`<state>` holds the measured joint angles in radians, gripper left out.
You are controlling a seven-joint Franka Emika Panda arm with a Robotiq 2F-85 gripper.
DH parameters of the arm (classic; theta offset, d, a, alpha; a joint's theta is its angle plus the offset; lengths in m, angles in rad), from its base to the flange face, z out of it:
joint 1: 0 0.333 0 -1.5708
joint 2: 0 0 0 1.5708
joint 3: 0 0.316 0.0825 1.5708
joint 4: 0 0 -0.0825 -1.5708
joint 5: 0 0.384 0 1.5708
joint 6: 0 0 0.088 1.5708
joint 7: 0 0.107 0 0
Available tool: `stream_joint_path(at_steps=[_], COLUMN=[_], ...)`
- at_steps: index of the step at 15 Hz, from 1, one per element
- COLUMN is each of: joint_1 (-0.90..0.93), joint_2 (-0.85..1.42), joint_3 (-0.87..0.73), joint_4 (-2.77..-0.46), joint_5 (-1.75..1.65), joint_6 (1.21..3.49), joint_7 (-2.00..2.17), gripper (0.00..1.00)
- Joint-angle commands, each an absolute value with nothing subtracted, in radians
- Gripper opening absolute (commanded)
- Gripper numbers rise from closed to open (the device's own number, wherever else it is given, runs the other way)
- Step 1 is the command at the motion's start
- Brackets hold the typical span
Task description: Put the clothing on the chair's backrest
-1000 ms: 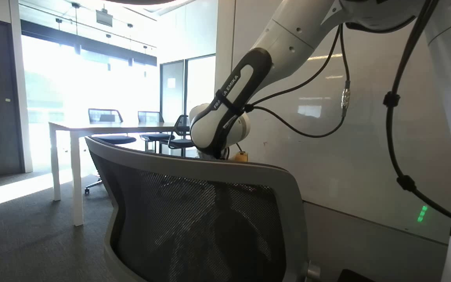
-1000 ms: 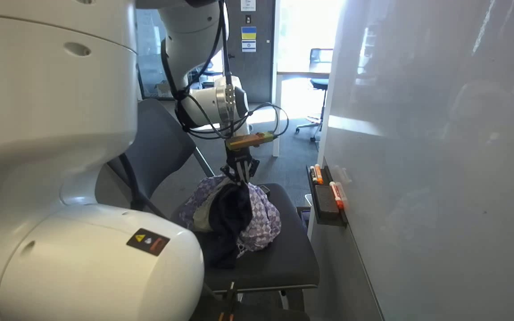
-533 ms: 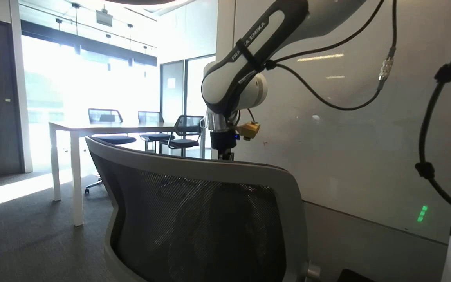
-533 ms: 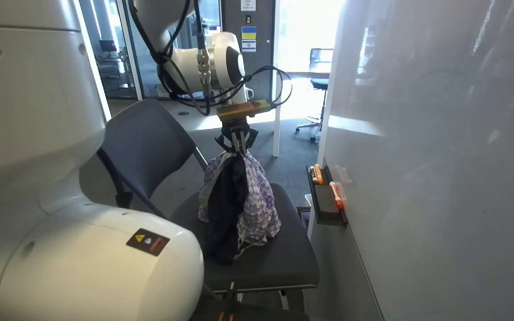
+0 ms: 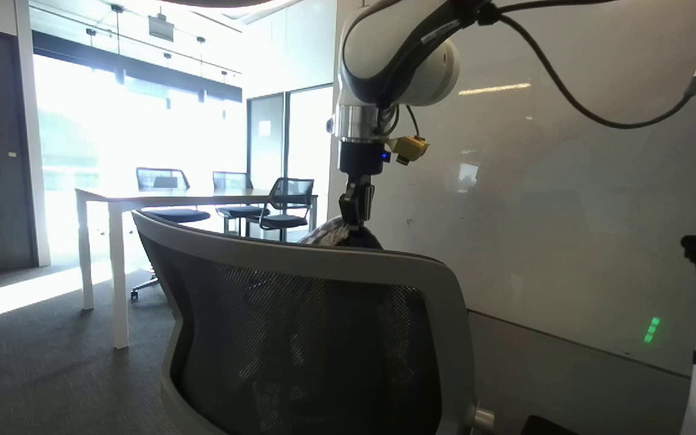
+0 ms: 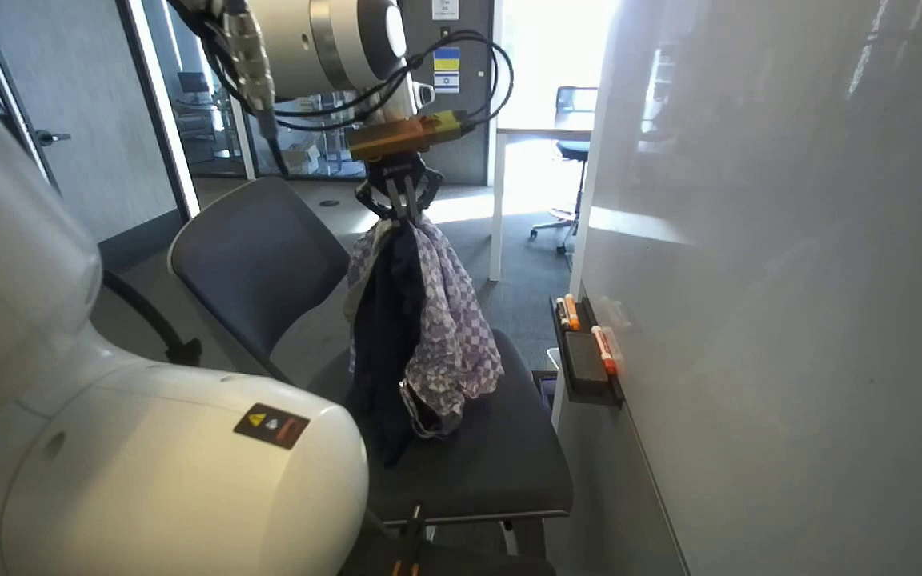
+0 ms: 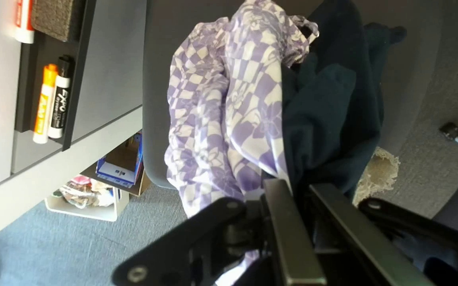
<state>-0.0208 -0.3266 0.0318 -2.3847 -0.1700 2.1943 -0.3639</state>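
The clothing is a bundle of purple-and-white checkered cloth [image 6: 461, 328] and dark navy cloth [image 6: 389, 320], with a beige frayed edge [image 7: 380, 171] in the wrist view. My gripper [image 6: 406, 216] is shut on its top, and the bundle hangs over the seat; I cannot tell if its lower end touches. In the wrist view the fingertips [image 7: 298, 188] pinch the cloth. The chair's backrest [image 6: 257, 256] stands to the left of the bundle in that exterior view. In an exterior view the backrest [image 5: 306, 260] hides most of the clothing [image 5: 330, 232], with my gripper [image 5: 355, 222] above its top edge.
The chair's seat [image 6: 501, 472] is below the clothing. A whiteboard [image 6: 773, 280] with a marker tray [image 6: 589, 392] stands close beside the chair. A white table [image 5: 203, 196] with several chairs is behind. A box [image 7: 82, 198] sits on the floor.
My gripper has risen from near the seat to above the backrest's top edge, lifting the clothing, which now hangs stretched out. It has also shifted slightly toward the backrest.
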Motion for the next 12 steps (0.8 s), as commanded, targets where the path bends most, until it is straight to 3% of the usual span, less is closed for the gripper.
stream_joint_path(at_steps=[1, 12], joint_1=[0.009, 0.113], joint_2=[-0.465, -0.594], joint_3=[0.033, 0.066], joint_4=[-2.425, -2.325], joint_5=[-0.196, -0.1], joint_6=[2.18, 2.048], joint_7=[-0.295, -0.189], gripper=[0.12, 0.11])
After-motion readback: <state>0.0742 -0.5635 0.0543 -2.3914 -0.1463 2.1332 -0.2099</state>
